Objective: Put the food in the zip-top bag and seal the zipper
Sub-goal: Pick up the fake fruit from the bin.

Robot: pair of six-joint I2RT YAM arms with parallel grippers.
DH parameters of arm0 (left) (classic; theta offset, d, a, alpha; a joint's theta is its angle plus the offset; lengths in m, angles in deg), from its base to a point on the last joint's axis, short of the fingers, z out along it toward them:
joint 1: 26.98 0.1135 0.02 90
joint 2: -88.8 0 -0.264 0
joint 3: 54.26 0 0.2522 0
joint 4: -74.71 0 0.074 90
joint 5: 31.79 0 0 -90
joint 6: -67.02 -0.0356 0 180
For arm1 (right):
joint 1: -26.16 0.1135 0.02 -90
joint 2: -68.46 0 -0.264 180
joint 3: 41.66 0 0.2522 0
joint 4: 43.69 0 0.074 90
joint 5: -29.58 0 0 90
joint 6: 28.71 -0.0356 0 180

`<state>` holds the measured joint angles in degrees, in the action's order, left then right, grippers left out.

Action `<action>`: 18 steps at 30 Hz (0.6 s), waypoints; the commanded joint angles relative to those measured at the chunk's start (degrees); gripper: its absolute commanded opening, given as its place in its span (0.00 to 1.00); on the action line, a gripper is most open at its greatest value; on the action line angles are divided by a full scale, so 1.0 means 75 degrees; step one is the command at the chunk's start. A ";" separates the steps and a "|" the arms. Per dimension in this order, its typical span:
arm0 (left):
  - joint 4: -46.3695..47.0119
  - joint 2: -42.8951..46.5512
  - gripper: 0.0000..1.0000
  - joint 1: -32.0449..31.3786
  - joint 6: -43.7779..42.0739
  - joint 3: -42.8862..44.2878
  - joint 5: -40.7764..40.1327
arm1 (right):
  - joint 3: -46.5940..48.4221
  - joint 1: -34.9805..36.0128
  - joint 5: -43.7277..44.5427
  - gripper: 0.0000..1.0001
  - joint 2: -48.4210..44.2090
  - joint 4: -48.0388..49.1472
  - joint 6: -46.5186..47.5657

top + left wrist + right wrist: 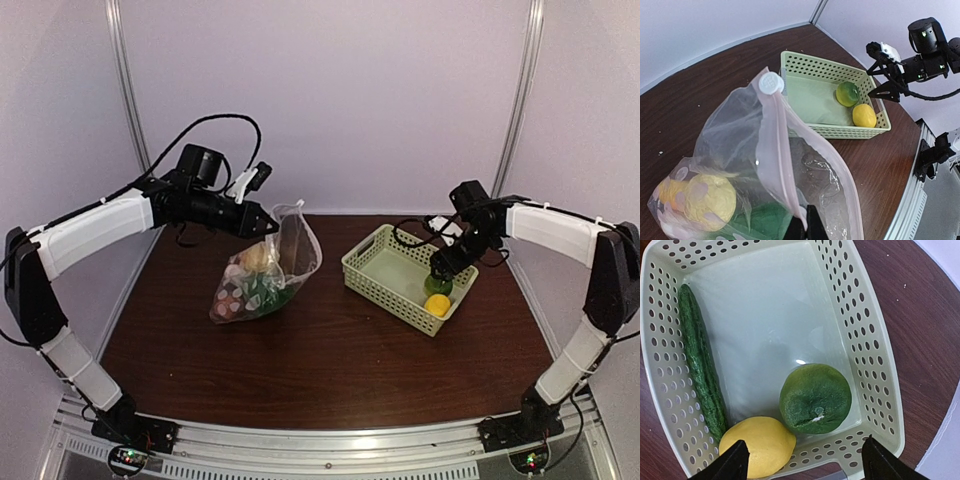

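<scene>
The dark wooden bench carries everything, and the job looks partly done. The zip-top bag lies at centre-left, with some of the food already inside: yellow pieces and something green show through the dotted plastic. Its mouth is lifted and gaping, so the pinkish zipper, with its white slider at the far end, is not yet closed. The pale green basket sits to the right, well apart from the bag. The left pincer is closed on the bag's mouth edge and holds it up. The right pincer hangs spread wide over the basket's near corner, gripping nothing. Three pieces remain in the basket: a long cucumber along one wall, a green round fruit, and a lemon touching it in the corner. The step in hand appears to be picking one of the two round pieces. To do it well, centre on the chosen fruit and come straight down with the fingers straddling its widest part. Watch that one finger does not land on the neighbouring fruit or catch the perforated wall. Close gently, since a smooth round toy could squirt out. The left arm should hold the mouth wide for the drop.
</scene>
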<state>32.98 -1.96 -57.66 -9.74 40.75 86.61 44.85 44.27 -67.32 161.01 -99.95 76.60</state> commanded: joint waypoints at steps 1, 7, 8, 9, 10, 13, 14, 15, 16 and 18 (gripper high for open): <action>0.0377 -0.0205 0.00 -0.0142 0.0002 -0.0077 0.0104 | -0.0102 -0.0030 0.0192 0.79 0.0378 -0.0153 0.0076; 0.0377 -0.0323 0.00 -0.0243 0.0002 -0.0079 0.0153 | 0.0112 -0.0097 0.0504 0.80 0.1031 0.0000 -0.0259; 0.0371 -0.0338 0.00 -0.0245 0.0005 -0.0082 0.0161 | 0.0154 -0.0105 0.0528 0.81 0.1127 -0.0009 -0.0273; 0.0376 -0.0352 0.00 -0.0256 0.0001 -0.0087 0.0165 | 0.0185 -0.0112 0.0538 0.81 0.1223 -0.0016 -0.0288; 0.0377 -0.0354 0.00 -0.0266 0.0010 -0.0088 0.0170 | 0.0209 -0.0117 0.0530 0.81 0.1299 -0.0012 -0.0287; 0.0371 -0.0367 0.00 -0.0297 0.0015 -0.0088 0.0178 | 0.0237 -0.0138 0.0469 0.81 0.1494 0.0022 -0.0288; 0.0371 -0.0367 0.00 -0.0303 0.0005 -0.0088 0.0173 | 0.0243 -0.0146 0.0446 0.81 0.1543 0.0036 -0.0293; 0.0373 -0.0364 0.00 -0.0315 0.0006 -0.0088 0.0163 | 0.0248 -0.0152 0.0440 0.81 0.1581 0.0066 -0.0295; 0.0375 -0.0370 0.00 -0.0325 0.0015 -0.0088 0.0165 | 0.0258 -0.0169 0.0445 0.81 0.1628 0.0092 -0.0307; 0.0377 -0.0379 0.00 -0.0344 0.0012 -0.0088 0.0176 | 0.0309 -0.0214 0.0416 0.81 0.1710 0.0111 -0.0321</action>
<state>33.14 -4.45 -59.61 -9.74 40.69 87.05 45.79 43.63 -65.26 172.46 -99.38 74.83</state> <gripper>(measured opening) 0.013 0.811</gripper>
